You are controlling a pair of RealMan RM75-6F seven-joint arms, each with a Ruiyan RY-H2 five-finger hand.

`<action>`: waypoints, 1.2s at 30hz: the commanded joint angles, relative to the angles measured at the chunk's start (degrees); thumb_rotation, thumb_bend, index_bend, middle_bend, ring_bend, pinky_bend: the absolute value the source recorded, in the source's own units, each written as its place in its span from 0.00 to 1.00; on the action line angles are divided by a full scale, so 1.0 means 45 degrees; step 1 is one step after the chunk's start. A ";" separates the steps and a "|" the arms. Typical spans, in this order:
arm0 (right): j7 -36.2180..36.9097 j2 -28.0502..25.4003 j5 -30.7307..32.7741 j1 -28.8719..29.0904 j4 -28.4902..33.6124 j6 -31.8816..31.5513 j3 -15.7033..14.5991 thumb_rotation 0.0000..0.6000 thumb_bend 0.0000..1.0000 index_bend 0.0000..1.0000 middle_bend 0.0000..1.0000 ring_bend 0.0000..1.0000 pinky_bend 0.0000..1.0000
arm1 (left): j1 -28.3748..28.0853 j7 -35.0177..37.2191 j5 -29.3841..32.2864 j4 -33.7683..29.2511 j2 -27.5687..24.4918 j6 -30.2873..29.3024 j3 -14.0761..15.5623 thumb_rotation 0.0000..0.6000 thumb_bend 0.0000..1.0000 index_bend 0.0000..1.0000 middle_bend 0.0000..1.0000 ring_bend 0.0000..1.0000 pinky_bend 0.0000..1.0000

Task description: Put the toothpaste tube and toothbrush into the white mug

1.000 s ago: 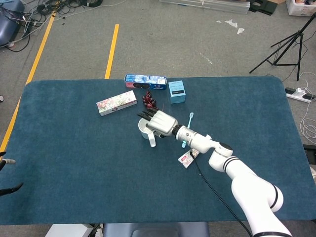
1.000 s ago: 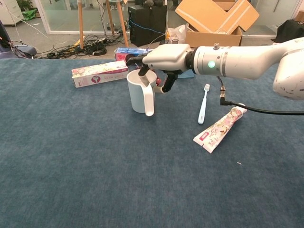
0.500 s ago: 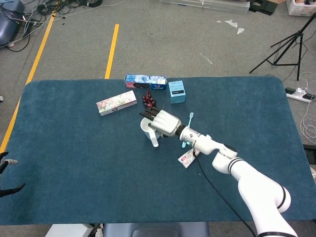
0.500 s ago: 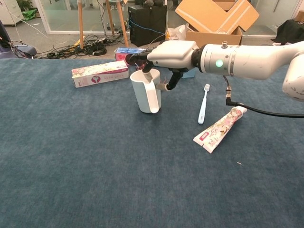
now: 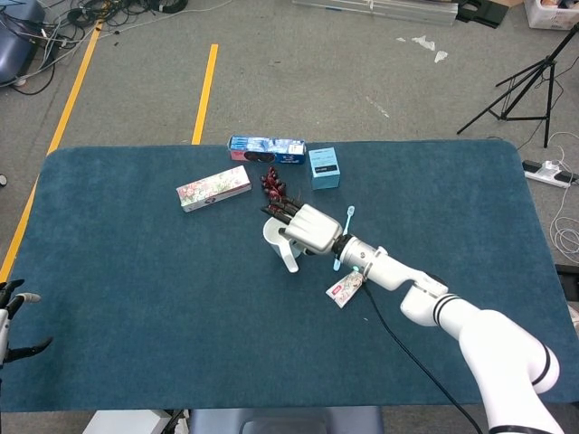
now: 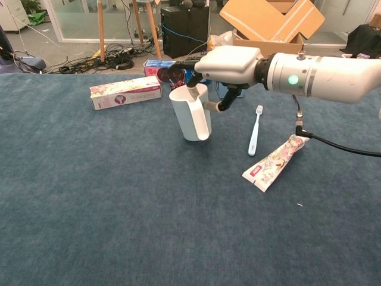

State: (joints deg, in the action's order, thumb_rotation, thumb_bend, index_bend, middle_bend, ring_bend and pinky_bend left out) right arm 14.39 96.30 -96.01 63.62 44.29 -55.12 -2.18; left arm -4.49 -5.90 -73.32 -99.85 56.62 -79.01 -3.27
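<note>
No writing is legible. The right hand grips the white mug's rim. Only the head view shows the left hand, fingers apart, holding nothing.

- The right hand has a smooth off-white shell over its back, boxy with rounded edges.
- Its fingers are black, thin and segmented.
- A dark band rings the wrist behind the shell.
- The right forearm is a glossy white cylinder with a small green light glowing on its side.
- A black cable hangs from a connector under the forearm.
- In the head view, black rings mark the white arm's joints.
- The left hand shows dark fingers, one with a pale tip, and a strip of its white body at the frame edge.
</note>
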 commanded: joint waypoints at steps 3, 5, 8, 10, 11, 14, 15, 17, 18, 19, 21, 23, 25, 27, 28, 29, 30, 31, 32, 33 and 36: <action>-0.0631 -0.0642 0.0015 -0.0502 0.1122 -0.0637 0.0057 1.00 0.35 0.65 0.00 0.00 0.12 | -0.0015 -0.0093 -0.0122 -0.0044 0.0038 0.0011 0.0066 1.00 0.07 0.32 0.15 0.09 0.07; -0.0880 -0.0952 -0.0033 -0.0721 0.1724 -0.0958 0.0047 1.00 0.35 0.65 0.00 0.00 0.13 | -0.0018 -0.0138 -0.0187 -0.0071 0.0054 -0.0002 0.0093 1.00 0.07 0.32 0.15 0.09 0.07; -0.1300 -0.1421 -0.0182 -0.1039 0.2692 -0.1449 -0.0011 1.00 0.35 0.66 0.00 0.00 0.12 | -0.0006 -0.0191 -0.0272 -0.0110 0.0074 -0.0066 0.0112 1.00 0.07 0.32 0.15 0.09 0.07; -0.1602 -0.1716 -0.0311 -0.1244 0.3315 -0.1748 -0.0080 1.00 0.35 0.66 0.00 0.00 0.12 | 0.0008 -0.0200 -0.0317 -0.0130 0.0082 -0.0123 0.0113 1.00 0.07 0.32 0.15 0.09 0.07; -0.1810 -0.1907 -0.0413 -0.1390 0.3733 -0.1949 -0.0141 1.00 0.35 0.66 0.00 0.00 0.12 | 0.0014 -0.0197 -0.0332 -0.0135 0.0087 -0.0154 0.0107 1.00 0.07 0.32 0.15 0.09 0.07; -0.2336 -0.2354 -0.0685 -0.1757 0.4724 -0.2397 -0.0324 1.00 0.35 0.66 0.00 0.00 0.12 | 0.0018 -0.0190 -0.0337 -0.0155 0.0077 -0.0156 0.0111 1.00 0.07 0.32 0.15 0.10 0.07; -0.2490 -0.2472 -0.0769 -0.1866 0.4999 -0.2519 -0.0380 1.00 0.35 0.66 0.00 0.00 0.12 | 0.0016 -0.0216 -0.0333 -0.0147 0.0080 -0.0160 0.0108 1.00 0.07 0.32 0.15 0.09 0.07; -0.2792 -0.2700 -0.0980 -0.2115 0.5586 -0.2804 -0.0512 1.00 0.35 0.66 0.00 0.00 0.12 | 0.0012 -0.0265 -0.0321 -0.0141 0.0102 -0.0167 0.0104 1.00 0.07 0.32 0.15 0.09 0.07; -0.2922 -0.2786 -0.1075 -0.2212 0.5805 -0.2906 -0.0569 1.00 0.35 0.66 0.00 0.00 0.12 | 0.0009 -0.0275 -0.0322 -0.0147 0.0104 -0.0165 0.0104 1.00 0.07 0.32 0.15 0.09 0.07; -0.3084 -0.2882 -0.1213 -0.2339 0.6063 -0.3063 -0.0636 1.00 0.35 0.66 0.00 0.00 0.12 | 0.0005 -0.0285 -0.0329 -0.0157 0.0105 -0.0167 0.0103 1.00 0.07 0.32 0.15 0.09 0.07; -0.3331 -0.3007 -0.1412 -0.2521 0.6399 -0.3267 -0.0731 1.00 0.35 0.66 0.00 0.00 0.12 | 0.0003 -0.0319 -0.0340 -0.0170 0.0109 -0.0178 0.0105 1.00 0.07 0.32 0.15 0.09 0.07; -0.3501 -0.3109 -0.1637 -0.2726 0.6757 -0.3484 -0.0846 1.00 0.35 0.66 0.00 0.00 0.12 | 0.0006 -0.0355 -0.0347 -0.0203 0.0110 -0.0193 0.0109 1.00 0.07 0.32 0.15 0.10 0.07; -0.3666 -0.3178 -0.1844 -0.2920 0.7026 -0.3654 -0.0955 1.00 0.35 0.66 0.00 0.00 0.12 | 0.0007 -0.0422 -0.0348 -0.0233 0.0113 -0.0212 0.0111 1.00 0.07 0.32 0.15 0.09 0.07; -0.3798 -0.3212 -0.2011 -0.3087 0.7195 -0.3788 -0.1044 1.00 0.35 0.66 0.00 0.00 0.12 | 0.0010 -0.0467 -0.0339 -0.0252 0.0119 -0.0219 0.0116 1.00 0.07 0.32 0.15 0.09 0.07; -0.3867 -0.3225 -0.2122 -0.3195 0.7279 -0.3878 -0.1099 1.00 0.35 0.66 0.00 0.00 0.12 | 0.0008 -0.0488 -0.0312 -0.0264 0.0119 -0.0210 0.0113 1.00 0.07 0.32 0.15 0.09 0.07; -0.3912 -0.3229 -0.2199 -0.3275 0.7329 -0.3937 -0.1141 1.00 0.35 0.66 0.00 0.00 0.12 | 0.0004 -0.0513 -0.0281 -0.0272 0.0116 -0.0196 0.0108 1.00 0.07 0.32 0.15 0.09 0.07; -0.3950 -0.3229 -0.2273 -0.3354 0.7366 -0.3993 -0.1181 1.00 0.35 0.66 0.00 0.00 0.12 | 0.0001 -0.0538 -0.0244 -0.0278 0.0113 -0.0178 0.0106 1.00 0.07 0.32 0.15 0.09 0.07; -0.4030 -0.3214 -0.2381 -0.3460 0.7372 -0.4076 -0.1229 1.00 0.35 0.66 0.00 0.00 0.12 | -0.0001 -0.0576 -0.0192 -0.0287 0.0108 -0.0163 0.0101 1.00 0.07 0.32 0.15 0.09 0.07; -0.4102 -0.3185 -0.2462 -0.3544 0.7340 -0.4148 -0.1259 1.00 0.35 0.66 0.00 0.00 0.12 | -0.0004 -0.0611 -0.0161 -0.0292 0.0104 -0.0149 0.0100 1.00 0.07 0.32 0.15 0.09 0.07; -0.4155 -0.3149 -0.2534 -0.3632 0.7293 -0.4216 -0.1293 1.00 0.35 0.66 0.00 0.00 0.12 | -0.0006 -0.0642 -0.0135 -0.0303 0.0102 -0.0141 0.0100 1.00 0.07 0.32 0.15 0.09 0.07; -0.4199 -0.2999 -0.2696 -0.3936 0.7088 -0.4442 -0.1383 1.00 0.35 0.66 0.00 0.00 0.12 | -0.0008 -0.0719 -0.0100 -0.0339 0.0106 -0.0131 0.0109 1.00 0.07 0.32 0.15 0.09 0.07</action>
State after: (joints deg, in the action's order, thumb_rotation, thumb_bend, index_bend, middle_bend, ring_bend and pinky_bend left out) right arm -4.39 82.54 -107.84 46.29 76.52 -74.83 -8.20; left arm -4.53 -9.13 -73.78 -101.37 57.09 -79.61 -2.79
